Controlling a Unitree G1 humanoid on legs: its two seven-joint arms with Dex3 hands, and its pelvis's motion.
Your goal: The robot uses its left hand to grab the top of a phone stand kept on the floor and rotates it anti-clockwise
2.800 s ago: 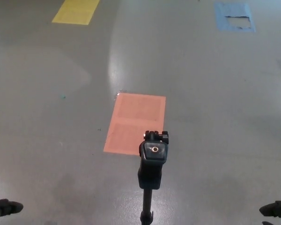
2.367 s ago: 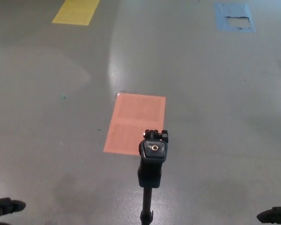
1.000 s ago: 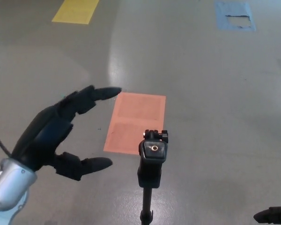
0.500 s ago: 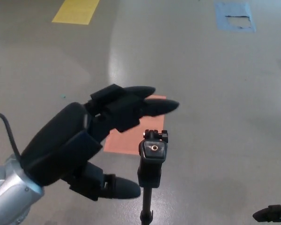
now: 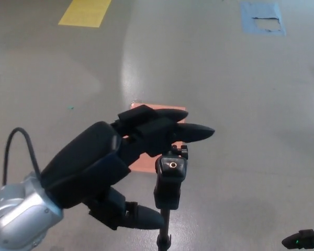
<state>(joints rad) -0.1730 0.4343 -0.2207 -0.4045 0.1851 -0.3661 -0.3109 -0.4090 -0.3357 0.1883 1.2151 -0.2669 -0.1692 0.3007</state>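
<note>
While my black left hand (image 5: pixel 102 167) hovers spread, fingers apart, beside the black phone stand's boxy top (image 5: pixel 170 175) at lower centre, I'm at the reach step; next, close on it.

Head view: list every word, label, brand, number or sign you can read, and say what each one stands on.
None: no readable text appears anywhere in this view.
Phone stand: its top shows only a small ring, no lettering.
Left hand: plain black, no markings visible.
Floor patches, orange, yellow and blue: blank coloured patches, no writing.
Right hand: only a sliver shows at the frame's corner, nothing legible.
</note>
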